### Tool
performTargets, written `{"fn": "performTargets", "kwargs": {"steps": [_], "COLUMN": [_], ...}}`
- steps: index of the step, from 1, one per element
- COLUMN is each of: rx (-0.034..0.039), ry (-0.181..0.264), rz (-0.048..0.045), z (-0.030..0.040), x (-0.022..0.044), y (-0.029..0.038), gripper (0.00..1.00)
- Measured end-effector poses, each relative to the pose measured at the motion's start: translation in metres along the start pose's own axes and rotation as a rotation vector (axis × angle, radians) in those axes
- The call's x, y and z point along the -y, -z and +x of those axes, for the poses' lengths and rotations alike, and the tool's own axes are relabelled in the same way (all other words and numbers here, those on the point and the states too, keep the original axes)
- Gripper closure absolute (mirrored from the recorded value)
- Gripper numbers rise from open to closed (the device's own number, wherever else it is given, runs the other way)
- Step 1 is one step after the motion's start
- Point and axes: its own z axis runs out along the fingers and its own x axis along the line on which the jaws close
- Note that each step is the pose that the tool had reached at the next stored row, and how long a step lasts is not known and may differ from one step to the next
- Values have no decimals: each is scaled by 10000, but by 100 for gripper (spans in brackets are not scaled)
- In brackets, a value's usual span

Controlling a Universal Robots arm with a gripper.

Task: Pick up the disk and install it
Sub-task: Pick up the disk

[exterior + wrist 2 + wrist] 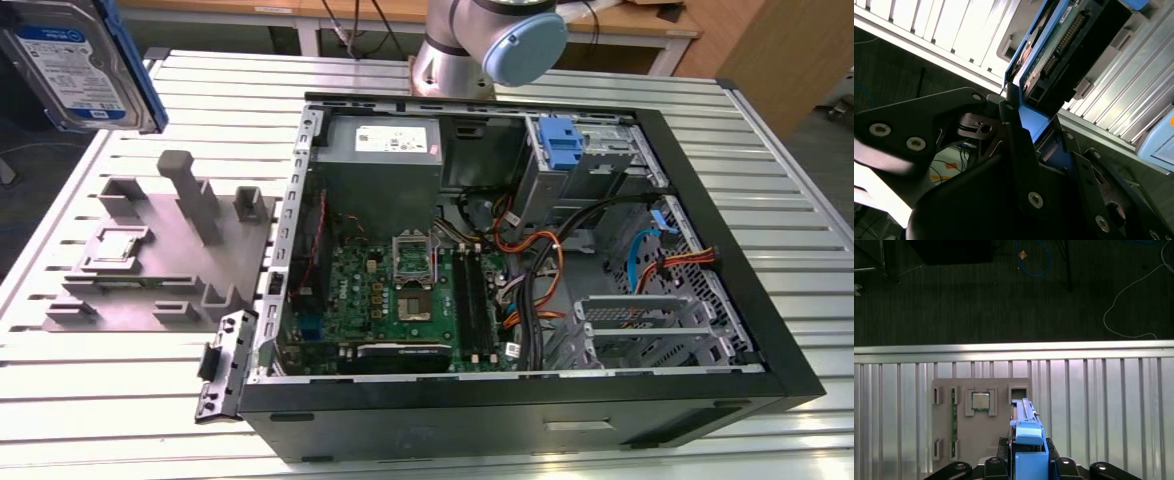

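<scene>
My fingers (1016,145) were clenched on the disk (1064,40), gripping it by the bright blue plastic rail at one end, as the second wrist view showed. I held it clear of everything, edge-on over the slatted metal surface (1104,410) and just beside the grey parts holder (944,440). In the exterior view it hung at the far upper left, well apart from the open computer case (747,300).

I judged the disk dense for its bulk and perfectly stiff, so it would not sag or bend in my hold. It would resent a knock, though, and its smooth metal shell would be slippery under a light pinch. The blue rails gave a better purchase, being plastic with a little give. One face carried a bare green circuit board and a row of connector pins, and I reckoned both should be kept out of any grip. The narrow sides and the rails seemed the safe places to take hold.

To look at, it was a flat silver-grey rectangle with a white-and-blue label on its broad face and blue rails along its edges. Below it, the holder carried a small square processor chip (980,401) seated in its own recess.
</scene>
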Motion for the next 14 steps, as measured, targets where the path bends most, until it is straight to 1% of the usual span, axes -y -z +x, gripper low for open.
{"fn": "performTargets", "kwargs": {"steps": [6,8,14], "rx": [0,25,27], "ry": [0,0,0], "rz": [1,-2,-2], "z": [0,0,0], "x": [0,0,0], "y": [12,12,12], "gripper": [64,64,64]}}
